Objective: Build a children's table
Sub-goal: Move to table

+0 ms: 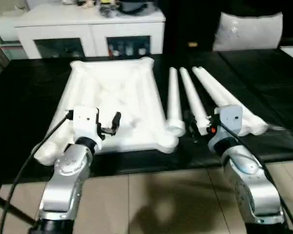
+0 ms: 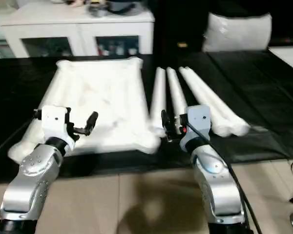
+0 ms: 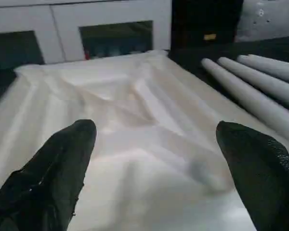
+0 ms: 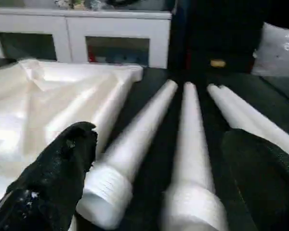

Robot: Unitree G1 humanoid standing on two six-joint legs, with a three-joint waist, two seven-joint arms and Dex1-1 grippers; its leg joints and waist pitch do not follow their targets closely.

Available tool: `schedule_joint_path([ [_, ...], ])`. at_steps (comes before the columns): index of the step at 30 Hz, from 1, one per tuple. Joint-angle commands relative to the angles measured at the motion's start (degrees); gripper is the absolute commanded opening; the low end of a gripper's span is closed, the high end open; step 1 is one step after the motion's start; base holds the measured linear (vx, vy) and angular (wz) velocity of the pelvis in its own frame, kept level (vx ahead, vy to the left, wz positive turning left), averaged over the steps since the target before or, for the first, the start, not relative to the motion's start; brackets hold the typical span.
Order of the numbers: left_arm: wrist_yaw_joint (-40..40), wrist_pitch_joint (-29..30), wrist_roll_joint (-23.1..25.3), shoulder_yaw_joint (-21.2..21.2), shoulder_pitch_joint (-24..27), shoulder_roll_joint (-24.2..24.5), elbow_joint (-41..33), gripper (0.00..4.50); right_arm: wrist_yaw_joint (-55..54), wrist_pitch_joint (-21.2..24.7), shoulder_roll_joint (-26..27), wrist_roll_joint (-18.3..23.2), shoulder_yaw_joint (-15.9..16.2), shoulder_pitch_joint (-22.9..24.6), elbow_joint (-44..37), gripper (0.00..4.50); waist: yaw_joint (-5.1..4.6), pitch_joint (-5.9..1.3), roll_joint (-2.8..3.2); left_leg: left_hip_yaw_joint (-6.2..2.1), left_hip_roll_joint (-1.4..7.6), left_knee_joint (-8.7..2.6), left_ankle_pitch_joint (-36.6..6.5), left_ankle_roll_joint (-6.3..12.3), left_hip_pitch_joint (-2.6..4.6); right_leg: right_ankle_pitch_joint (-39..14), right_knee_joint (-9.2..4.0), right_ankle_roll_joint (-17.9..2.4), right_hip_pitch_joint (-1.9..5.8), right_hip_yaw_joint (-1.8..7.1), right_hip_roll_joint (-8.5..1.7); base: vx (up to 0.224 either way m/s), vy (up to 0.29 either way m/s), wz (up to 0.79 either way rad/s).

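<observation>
The children's table lies in parts on a black mat. Its white top [image 1: 112, 95] rests upside down, ribbed underside up, with round sockets at the corners. Several long tapered white legs [image 1: 193, 100] lie side by side to its right, thick threaded ends [image 4: 108, 195] toward me. My left gripper [image 1: 93, 118] hovers over the top's near edge, its black fingers [image 3: 62, 163] wide apart and open, holding nothing. My right gripper [image 2: 183, 124] hangs just above the near ends of the two inner legs, open and empty as well.
A white cabinet [image 1: 93, 34] with dark glass doors stands behind the mat. A pale cushion [image 1: 249, 30] sits at the back right. The black mat [image 1: 29, 87] ends at tiled floor [image 1: 161, 195] near me. A black cable [image 1: 19, 175] runs beside my left forearm.
</observation>
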Motion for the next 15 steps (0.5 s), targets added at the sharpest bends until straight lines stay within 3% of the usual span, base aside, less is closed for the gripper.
schedule_joint_path([
  [1, 0.64, 0.58, 0.51, -0.31, -0.25, 0.19, -1.34, 4.48, 0.37, 0.75, -0.23, -0.68, -0.30, -0.89, -0.24, 4.50, 2.00, -3.09, -2.88, 7.31, -2.06, 10.75, -13.22, 6.55, -1.20, -5.88, -10.84, -28.64, 3.55, 4.95, -7.24, -0.068, -0.298, -0.05],
  [2, 0.94, 0.37, 0.74, -0.21, -0.22, 0.08, -1.43, 4.48, 0.35, 0.75, -0.24, -0.57, -0.32, -0.93, -0.19, 4.50, 2.04, -1.82, -3.95, 7.97, -2.10, 12.30, -10.07, 4.75, -3.19, -6.35, -10.39, -22.04, 3.22, 3.14, -5.82, -0.068, -0.298, -0.05],
  [3, 1.45, 0.64, 0.47, 0.37, -0.21, -0.25, -1.60, 4.48, 0.48, 1.00, -0.20, -0.28, -0.37, -0.97, -0.21, 4.50, 2.25, -2.03, -3.71, 8.25, -2.28, 12.26, -11.36, 4.67, -2.77, -6.02, -10.14, -19.73, 2.69, 3.74, -5.13, -0.063, -0.274, -0.06],
  [4, 2.03, 1.01, 0.14, 1.13, -0.19, -0.68, -1.81, 4.48, 0.63, 1.36, -0.18, 0.08, -0.42, -1.02, -0.28, 4.50, 1.37, -1.88, -3.05, 8.50, -2.11, 10.29, -13.61, 5.98, -1.09, -8.42, -11.02, -9.66, 3.25, 4.75, -6.97, -0.081, -0.258, 0.07],
  [5, 2.13, 0.86, 0.07, 1.38, -0.11, -0.72, -1.91, 4.48, 0.90, 1.58, -0.29, 0.25, -0.32, -1.02, -0.37, 4.50, 1.49, -2.13, -2.17, 8.04, -1.57, 8.47, -11.94, 7.07, -0.64, -11.57, -11.87, -4.16, 3.33, 5.19, -6.68, -0.081, -0.258, 0.07],
  [6, 2.23, 0.70, -0.01, 1.66, -0.02, -0.77, -2.00, 4.48, 1.20, 1.83, -0.42, 0.43, -0.22, -1.02, -0.46, 4.50, 1.57, -1.68, -1.87, 7.48, -0.59, 6.66, -10.35, 9.29, -0.27, -15.90, -13.17, 2.21, 3.17, 5.04, -6.64, -0.084, -0.219, 0.06],
  [7, 2.39, 0.44, 0.05, 2.00, 0.20, -0.65, -2.14, 4.48, 1.85, 2.15, -0.72, 0.71, 0.06, -0.98, -0.66, 4.50, 2.01, -2.03, 0.33, 5.22, 3.24, 2.30, -8.65, 11.99, 1.33, -18.65, -14.15, 12.24, 3.40, 4.34, -6.17, -0.079, -0.186, 0.07],
  [8, 2.42, 0.28, 0.28, 2.13, 0.53, -0.34, -2.22, 4.48, 2.56, 2.17, -1.06, 0.84, 0.46, -0.83, -0.87, 4.50, 1.72, -3.22, 1.81, -2.45, 15.99, -3.19, -3.53, 17.33, 5.13, -10.09, -7.30, 15.18, -0.01, 0.90, -4.75, -0.079, -0.186, 0.07],
  [9, 2.27, 0.03, 0.27, 2.21, 0.79, -0.16, -2.30, 4.48, 3.07, 2.18, -1.29, 0.92, 0.77, -0.71, -1.03, 4.50, 0.68, -3.75, 1.58, -4.14, 20.44, -4.02, -0.79, 22.05, 6.45, -5.76, -0.35, 13.80, -2.59, 1.74, -6.81, -0.063, -0.144, -0.06],
  [10, 1.64, -0.34, -0.06, 2.33, 1.53, 0.04, -2.85, 4.48, 4.31, 1.72, -1.96, 0.76, 1.79, -0.37, -1.44, 4.50, -0.11, -3.41, 0.64, -1.66, 16.46, -1.88, 11.06, 25.14, 7.48, 2.05, 3.09, 6.96, -6.66, 3.84, -8.13, -0.049, -0.095, 0.03],
  [11, 1.51, -0.28, -0.17, 2.32, 1.79, 0.07, -3.17, 4.48, 4.55, 1.62, -2.09, 0.71, 2.08, -0.22, -1.62, 4.50, 1.22, -2.48, -1.51, 2.24, 8.61, -0.04, 8.30, 20.83, 4.32, 4.90, -1.45, 3.49, -4.49, 5.65, -8.26, -0.049, -0.095, 0.03],
  [12, 1.43, -0.07, -0.29, 2.34, 2.10, 0.09, -3.62, 4.48, 5.14, 1.56, -2.26, 0.78, 2.58, -0.11, -1.78, 4.50, 1.74, -2.11, -2.04, 3.64, 5.32, 0.06, -0.42, 17.04, 2.97, 0.50, -4.05, 3.46, -1.93, 6.41, -8.49, -0.051, -0.105, 0.05],
  [13, 1.40, 0.04, -0.37, 2.36, 2.20, 0.10, -3.78, 4.48, 5.39, 1.50, -2.34, 0.74, 2.83, -0.07, -1.82, 4.50, 4.30, -1.62, -0.96, 2.25, 4.42, 4.17, -10.11, 10.13, -0.55, -20.04, -8.47, 9.02, 3.76, 6.00, -17.97, -0.070, -0.120, 0.30],
  [14, 1.38, 0.41, -0.54, 2.47, 2.41, 0.13, -4.21, 4.48, 5.86, 1.24, -2.34, 0.42, 3.56, 0.04, -1.84, 4.50, 3.16, -0.97, -2.85, 2.98, 4.20, 5.74, -12.24, 5.95, 0.19, -35.47, -10.42, 6.92, 2.77, 4.48, -16.93, -0.070, -0.120, 0.30],
  [15, 1.38, 0.41, -0.54, 2.47, 2.41, 0.13, -4.21, 4.48, 5.86, 1.24, -2.34, 0.42, 3.56, 0.04, -1.84, 4.50, 3.11, -1.01, -1.60, 3.46, 4.23, 6.47, -12.44, 5.15, 0.15, -42.25, -11.15, 3.96, 3.67, 3.32, -16.74, -0.057, -0.098, 0.63],
])
